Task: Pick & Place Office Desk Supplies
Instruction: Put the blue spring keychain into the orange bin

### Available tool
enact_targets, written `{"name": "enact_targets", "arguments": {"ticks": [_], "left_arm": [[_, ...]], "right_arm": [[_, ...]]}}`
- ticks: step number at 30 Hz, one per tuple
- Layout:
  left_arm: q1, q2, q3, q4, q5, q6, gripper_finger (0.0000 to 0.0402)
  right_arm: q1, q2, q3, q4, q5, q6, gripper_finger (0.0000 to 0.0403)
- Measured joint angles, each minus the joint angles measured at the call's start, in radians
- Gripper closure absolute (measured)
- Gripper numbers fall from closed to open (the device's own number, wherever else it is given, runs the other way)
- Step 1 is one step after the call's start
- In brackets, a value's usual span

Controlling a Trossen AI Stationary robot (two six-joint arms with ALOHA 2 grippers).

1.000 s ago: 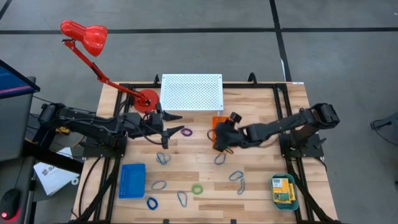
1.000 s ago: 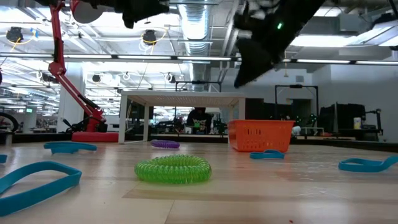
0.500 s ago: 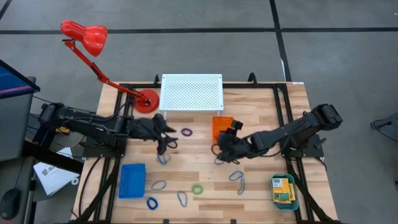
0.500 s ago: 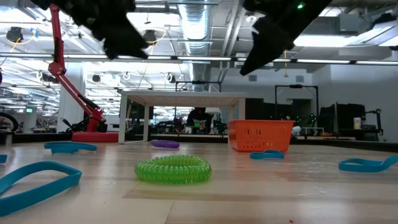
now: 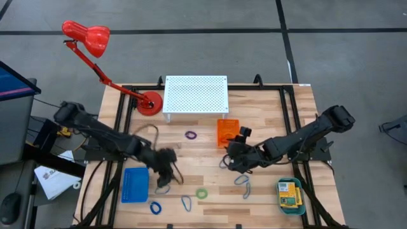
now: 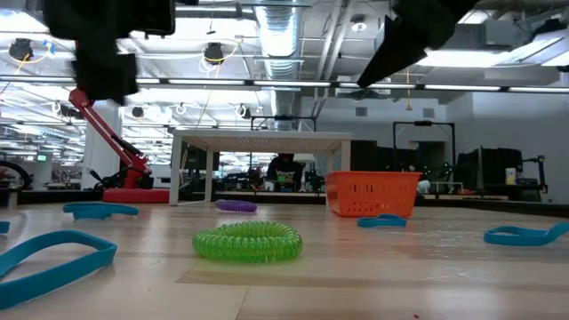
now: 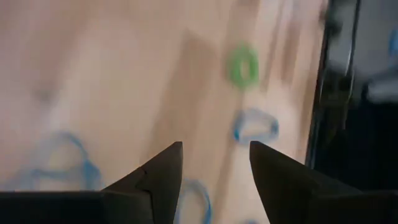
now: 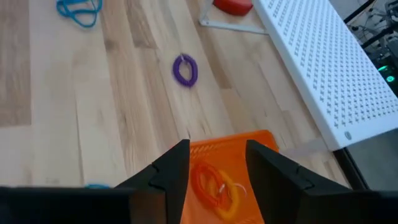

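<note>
I have swung the left gripper (image 5: 166,166) away from the round purple rubber-band ring (image 5: 191,135), forward to a thin blue wire clip loop (image 5: 163,189) beside the flat blue rectangular tray (image 5: 135,184); its fingers stand apart and hold nothing. The right gripper (image 5: 233,159) has slid off the small orange basket tray (image 5: 227,129) toward the table's middle, open and empty. The coiled green rubber-band ring (image 5: 201,193) lies untouched near the front edge, and orange rings (image 8: 214,185) lie in the basket.

Red lamp (image 5: 86,35); white perforated stand (image 5: 196,93); orange tray (image 5: 227,130); blue tray (image 5: 135,184).
</note>
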Motion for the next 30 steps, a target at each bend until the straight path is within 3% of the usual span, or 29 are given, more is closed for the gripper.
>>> {"name": "enact_targets", "arguments": {"ticks": [3, 6, 14, 20, 30], "left_arm": [[-0.074, 0.124, 0.106, -0.011, 0.060, 0.013, 0.0220], [-0.145, 0.240, 0.227, -0.122, 0.076, 0.061, 0.0220], [-0.310, 0.428, 0.470, -0.278, -0.063, 0.082, 0.0220], [-0.412, 0.508, 0.487, -0.449, -0.073, -0.057, 0.0220], [-0.466, 0.582, 0.488, -0.465, -0.118, -0.180, 0.0220]], "right_arm": [[0.009, -0.015, 0.000, 0.001, -0.003, -0.011, 0.0250], [0.016, -0.021, 0.000, 0.001, -0.002, -0.013, 0.0250], [0.045, -0.024, -0.001, -0.003, -0.002, -0.016, 0.0248], [0.057, -0.024, 0.000, 0.002, 0.001, -0.015, 0.0247], [0.054, -0.024, 0.000, 0.011, 0.001, -0.013, 0.0246]]}}
